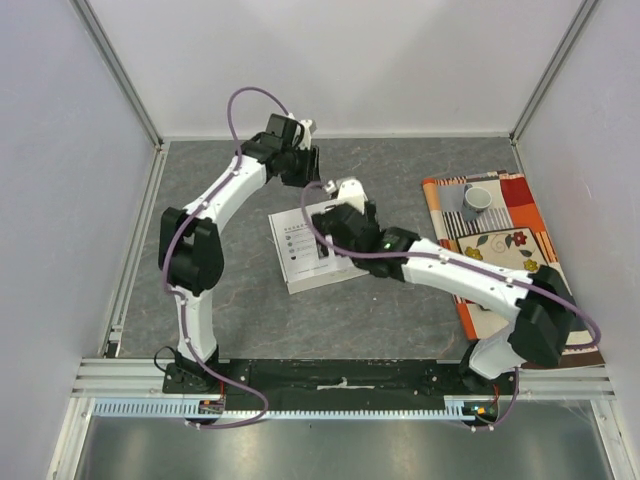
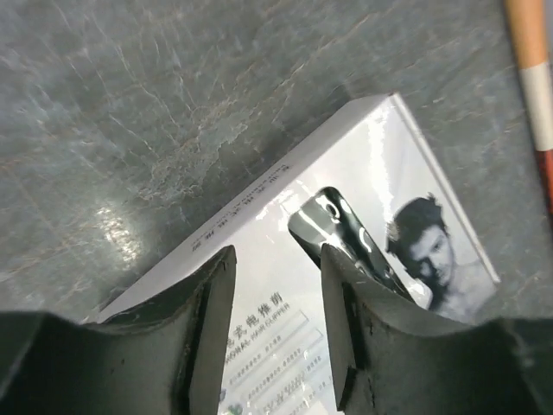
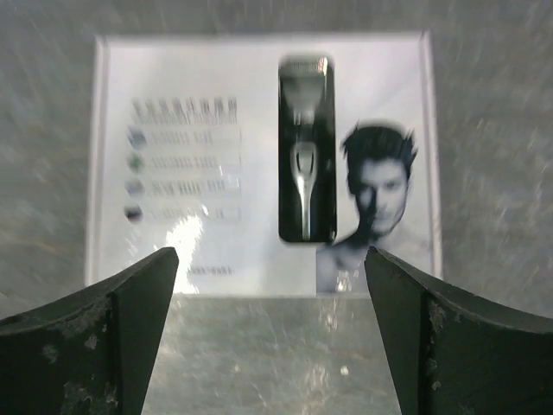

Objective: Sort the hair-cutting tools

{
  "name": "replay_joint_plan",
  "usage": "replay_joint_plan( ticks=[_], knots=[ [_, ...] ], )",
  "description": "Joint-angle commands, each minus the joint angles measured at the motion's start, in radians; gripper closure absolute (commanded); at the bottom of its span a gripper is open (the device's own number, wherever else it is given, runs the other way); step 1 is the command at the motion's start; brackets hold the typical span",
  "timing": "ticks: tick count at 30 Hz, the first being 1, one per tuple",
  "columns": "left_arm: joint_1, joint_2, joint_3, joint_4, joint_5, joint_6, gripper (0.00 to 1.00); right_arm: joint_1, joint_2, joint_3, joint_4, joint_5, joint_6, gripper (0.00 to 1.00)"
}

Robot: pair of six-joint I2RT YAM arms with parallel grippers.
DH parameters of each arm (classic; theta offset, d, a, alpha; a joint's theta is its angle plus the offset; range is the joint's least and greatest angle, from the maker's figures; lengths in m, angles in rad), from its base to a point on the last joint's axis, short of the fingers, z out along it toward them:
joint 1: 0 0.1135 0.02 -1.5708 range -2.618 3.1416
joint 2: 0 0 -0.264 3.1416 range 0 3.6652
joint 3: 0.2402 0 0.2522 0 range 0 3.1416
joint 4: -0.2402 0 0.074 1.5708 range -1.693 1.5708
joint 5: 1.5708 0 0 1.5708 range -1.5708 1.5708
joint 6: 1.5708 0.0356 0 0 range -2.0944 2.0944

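The closed white box (image 1: pixel 297 262) with a printed lid lies flat mid-table. In the right wrist view its lid (image 3: pixel 199 86) shows a man's face and a dark panel with a slim black-and-silver clipper (image 3: pixel 306 147); I cannot tell whether that is print or a window. The panel also shows in the left wrist view (image 2: pixel 346 232). No loose combs, cord or small bits are in view. My left gripper (image 2: pixel 276 333) is open and empty, low over the lid's far part (image 2: pixel 371 164). My right gripper (image 3: pixel 268 268) is wide open and empty, above the box's lid.
A grey cup (image 1: pixel 477 199) stands on a patterned cloth (image 1: pixel 500 240) at the right side of the table; the cloth's edge (image 2: pixel 536 78) shows in the left wrist view. Grey walls and metal rails enclose the dark table (image 1: pixel 380 310).
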Motion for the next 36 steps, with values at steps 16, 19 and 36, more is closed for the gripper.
replay_joint_plan(
  ticks=[16,19,36],
  knots=[
    [0.039,-0.564,-0.316,0.075,-0.106,-0.033,0.00,-0.336,-0.085,0.240,-0.017,0.027,-0.298,0.02],
    [0.039,-0.685,-0.416,0.112,-0.177,-0.061,0.00,-0.364,-0.097,0.246,-0.009,0.099,-0.341,0.02],
    [0.065,-1.013,-0.755,0.241,-0.301,-0.087,0.00,-0.404,-0.245,0.223,0.066,0.171,-0.400,0.02]
  ],
)
